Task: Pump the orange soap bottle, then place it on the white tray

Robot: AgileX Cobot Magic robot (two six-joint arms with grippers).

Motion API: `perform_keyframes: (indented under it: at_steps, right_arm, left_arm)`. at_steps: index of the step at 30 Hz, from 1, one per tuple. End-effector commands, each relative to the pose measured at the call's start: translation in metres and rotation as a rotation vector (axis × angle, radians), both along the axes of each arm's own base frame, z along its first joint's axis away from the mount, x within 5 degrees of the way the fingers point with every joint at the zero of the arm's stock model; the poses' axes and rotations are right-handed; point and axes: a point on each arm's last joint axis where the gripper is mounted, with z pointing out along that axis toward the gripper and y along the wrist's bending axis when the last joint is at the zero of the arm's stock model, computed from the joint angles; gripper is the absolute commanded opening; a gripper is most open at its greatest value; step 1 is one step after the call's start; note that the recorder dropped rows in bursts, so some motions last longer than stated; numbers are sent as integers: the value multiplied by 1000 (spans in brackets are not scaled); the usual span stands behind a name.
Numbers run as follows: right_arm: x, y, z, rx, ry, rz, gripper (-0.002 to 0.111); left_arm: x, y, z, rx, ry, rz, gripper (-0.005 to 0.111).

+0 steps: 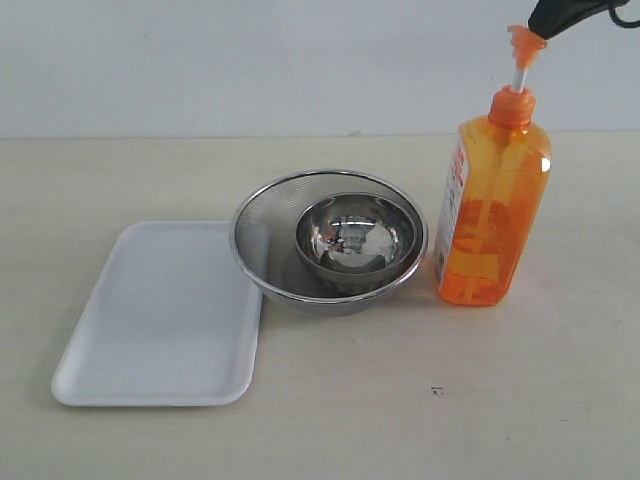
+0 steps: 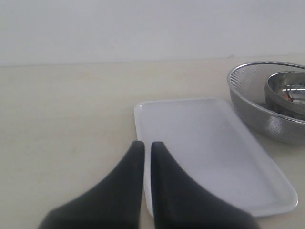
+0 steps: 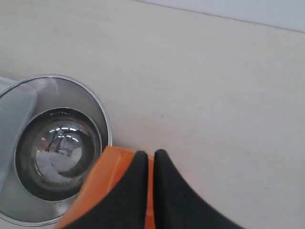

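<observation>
The orange soap bottle (image 1: 492, 205) stands upright on the table at the right, its orange pump head (image 1: 525, 44) raised on a white stem. My right gripper (image 1: 548, 22) is shut with nothing in it, its tips resting at the top of the pump head; from the right wrist camera the gripper (image 3: 147, 153) hangs at a slant above the bottle (image 3: 102, 183). The white tray (image 1: 160, 315) lies flat and bare at the left. My left gripper (image 2: 144, 144) is shut and holds nothing, well above the table on the near side of the tray (image 2: 209, 148).
A steel mesh bowl (image 1: 262, 243) with a smaller shiny steel bowl (image 1: 355, 240) inside it stands between tray and bottle, touching the tray's right edge. Both bowls also show in the left wrist view, mesh bowl (image 2: 248, 102). A pale wall rises behind the table.
</observation>
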Motion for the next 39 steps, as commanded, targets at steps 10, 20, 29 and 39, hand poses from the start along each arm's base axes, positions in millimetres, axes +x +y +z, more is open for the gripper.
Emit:
perform_keyframes:
  at_steps: [10,20,29,39]
  right_arm:
    - [6,6,-1,22,-54,93,0]
    - [5,12,1,54,-82,178,0]
    - [3,14,1,41,-90,253,0]
    - [-3,20,2,61,-86,378,0]
  left_arm:
    - [0,0,-1,4,-1,1,5]
    - [0,0,-1,4,-1,1,5]
    - [0,0,-1,4,-1,1,5]
    - [0,0,-1,4,-1,1,5]
